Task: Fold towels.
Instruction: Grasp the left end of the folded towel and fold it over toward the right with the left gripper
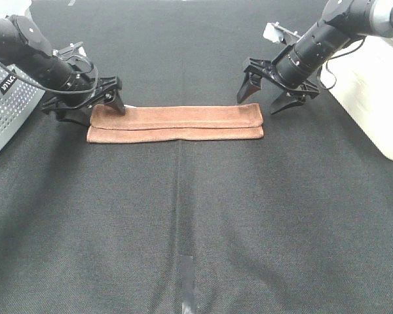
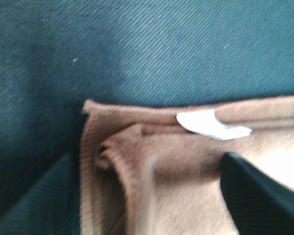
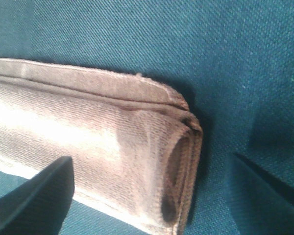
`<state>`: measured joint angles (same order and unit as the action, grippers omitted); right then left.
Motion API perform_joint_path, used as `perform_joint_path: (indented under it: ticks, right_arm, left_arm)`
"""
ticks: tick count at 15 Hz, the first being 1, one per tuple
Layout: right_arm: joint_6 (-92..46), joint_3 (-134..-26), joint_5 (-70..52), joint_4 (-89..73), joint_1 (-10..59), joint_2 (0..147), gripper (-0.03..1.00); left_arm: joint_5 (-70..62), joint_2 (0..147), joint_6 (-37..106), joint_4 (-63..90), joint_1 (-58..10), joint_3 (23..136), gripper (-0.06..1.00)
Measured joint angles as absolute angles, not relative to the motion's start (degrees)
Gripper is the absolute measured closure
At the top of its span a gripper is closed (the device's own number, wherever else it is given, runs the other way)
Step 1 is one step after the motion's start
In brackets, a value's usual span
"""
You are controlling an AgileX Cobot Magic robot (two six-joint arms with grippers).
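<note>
The brown towel (image 1: 177,123) lies on the black table cover as a long narrow folded strip, running left to right at the back. My left gripper (image 1: 95,111) stands open over the strip's left end, one finger (image 1: 116,103) on the cloth. In the left wrist view the towel (image 2: 161,181) shows its layered corner and a small white tag (image 2: 213,125) between the spread fingers (image 2: 259,191). My right gripper (image 1: 259,103) hovers open at the strip's right end. In the right wrist view the towel's (image 3: 88,142) folded end sits between the fingers (image 3: 39,196), held by neither.
A grey perforated basket (image 1: 6,111) stands at the left edge behind my left arm. A white bin (image 1: 373,85) stands at the right edge beside my right arm. A short strip of tape (image 1: 187,275) lies on the cover at the front centre.
</note>
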<state>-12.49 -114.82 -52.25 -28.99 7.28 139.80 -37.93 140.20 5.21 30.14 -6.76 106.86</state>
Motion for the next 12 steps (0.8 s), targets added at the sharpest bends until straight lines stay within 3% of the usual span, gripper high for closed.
perform_joint_path:
  ticks: [2,3,4,5,12]
  right_arm:
    - [-12.5,-114.8,-52.3,-29.0,7.3,139.8,0.19]
    - [-12.5,-114.8,-52.3,-29.0,7.3,139.8,0.19]
    - [-12.5,-114.8,-52.3,-29.0,7.3,139.8,0.19]
    - [-12.5,-114.8,-52.3,-28.9,7.3,139.8,0.19]
    - [-12.4,-114.8,-56.7,-29.0,7.3,139.8,0.19]
  left_arm:
    - [-37.9,140.8,5.2,30.8,-6.8,107.0,0.4]
    - [-38.3,141.1,5.2,31.1,-6.8,107.0,0.65]
    - [-38.6,141.2,5.2,31.3,-6.8,107.0,0.81]
    - [-38.7,141.2,5.2,31.3,-6.8,107.0,0.87]
    - [-46.4,132.9,4.3,17.9,-5.2,106.7,0.87]
